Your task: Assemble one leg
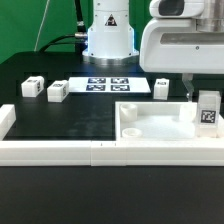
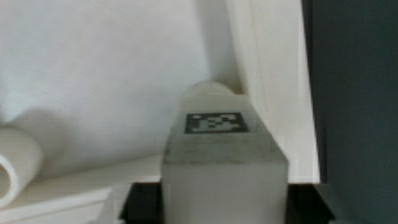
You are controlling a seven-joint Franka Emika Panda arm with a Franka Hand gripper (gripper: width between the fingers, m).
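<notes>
- The jaws (image 1: 207, 99) are closed on the leg (image 1: 208, 111), gripping its upper part while its tagged face looks toward the exterior camera; the wrist view shows the leg (image 2: 221, 160) running straight down between the dark finger pads, its tag readable.
- The leg hangs upright over the corner of the large white panel (image 1: 150, 126) at the exterior view's right, at or just above a corner recess; whether its foot already touches the panel cannot be told.
- Judged from this, the step in hand is seating the leg in that corner. To do it well, the leg should stay vertical, be centred over the recess before pressing, and go down slowly so it does not catch on the raised edge.
- A twist may be needed to fix it; the grip should hold firm so the leg does not slip.
- Further out on the black table (image 1: 60, 115), three other legs (image 1: 57, 92) lie behind and to the left of the panel, near the marker board (image 1: 108, 84), untouched.
- A white rail (image 1: 50, 150) runs along the panel's near side.
</notes>
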